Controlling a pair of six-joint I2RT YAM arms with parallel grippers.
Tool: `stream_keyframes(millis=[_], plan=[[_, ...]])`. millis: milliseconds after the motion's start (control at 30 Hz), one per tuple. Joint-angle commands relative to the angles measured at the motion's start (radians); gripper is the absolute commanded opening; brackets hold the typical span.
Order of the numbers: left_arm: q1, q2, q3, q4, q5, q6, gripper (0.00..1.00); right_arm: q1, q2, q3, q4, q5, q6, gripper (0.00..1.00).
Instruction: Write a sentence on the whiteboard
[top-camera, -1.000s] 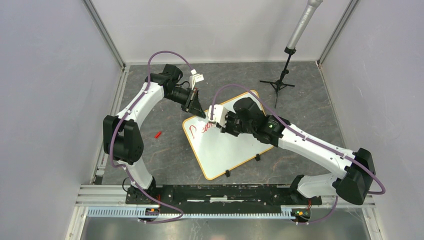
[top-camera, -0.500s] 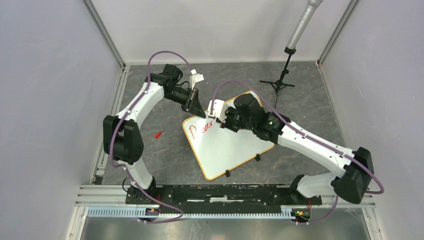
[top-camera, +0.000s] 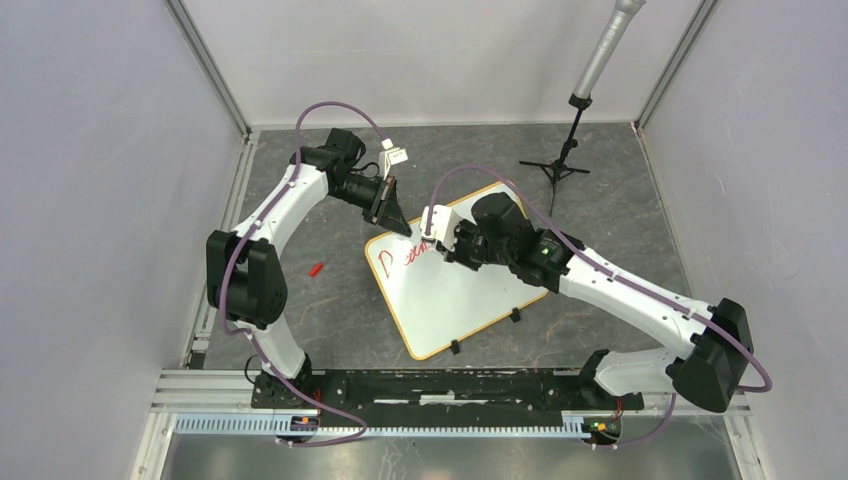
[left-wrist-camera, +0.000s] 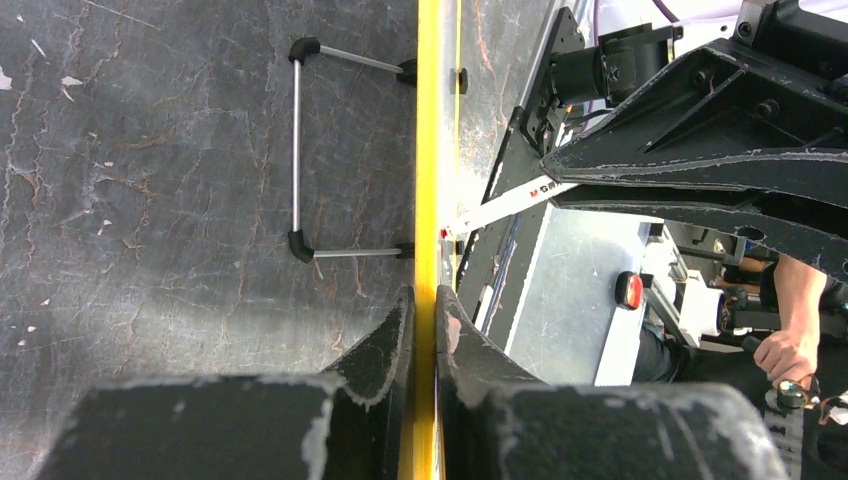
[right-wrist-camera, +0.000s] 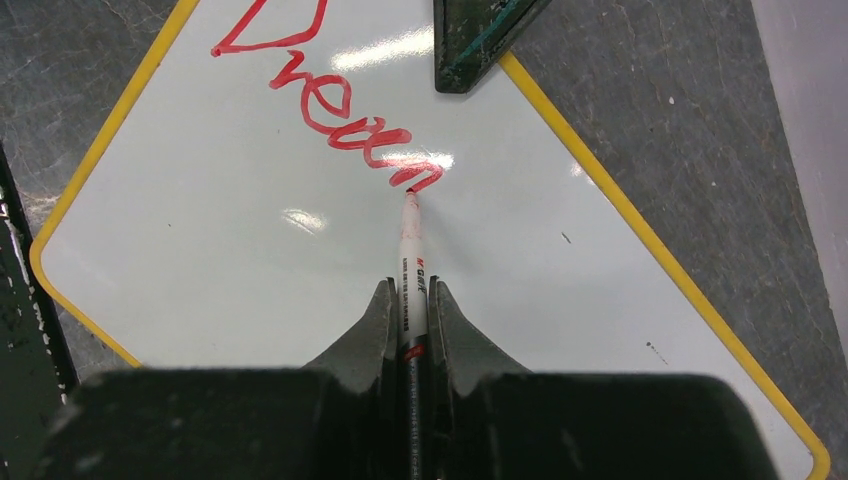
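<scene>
Flat white whiteboard with yellow rim (top-camera: 450, 300) lies slanted mid grey counter (top-camera: 330, 320), between arms. Red sentence (right-wrist-camera: 385, 140) so far reads "Drea", next letter looks unfinished. White marker (right-wrist-camera: 411, 250) pinched in right claw (right-wrist-camera: 411, 290), long axis straight ahead, tip touching last stroke; blank board right of tip in wrist view. Left claw (left-wrist-camera: 425, 300) clamped onto far rim. I can't read marker print

whiteboard (top-camera: 450, 300): partly under right arm (top-camera: 620, 290) | sentence (top-camera: 406, 255): too small to read overhead
</scene>
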Motion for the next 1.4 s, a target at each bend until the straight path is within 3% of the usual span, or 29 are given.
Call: stream_keyframes(millis=[0, 500, 967, 1367], plan=[[-0.047, 0.03, 0.004, -0.031, -0.021, 0.055, 0.03, 0.004, -0.015, -0.008, -0.003, -0.012, 0.014, 0.0], [-0.047, 0.03, 0.003, -0.031, -0.019, 0.056, 0.03, -0.013, 0.038, 0.092, 0.024, 0.055, 0.006, 0.0], [-0.047, 0.036, 0.008, -0.032, -0.02, 0.055, 0.02, -0.03, -0.004, 0.031, 0.01, 0.07, -0.003, 0.0], [-0.049, 0.028, 0.005, -0.031, -0.022, 0.056, 0.02, -0.018, -0.019, -0.026, -0.008, -0.018, 0.015, 0.0]])
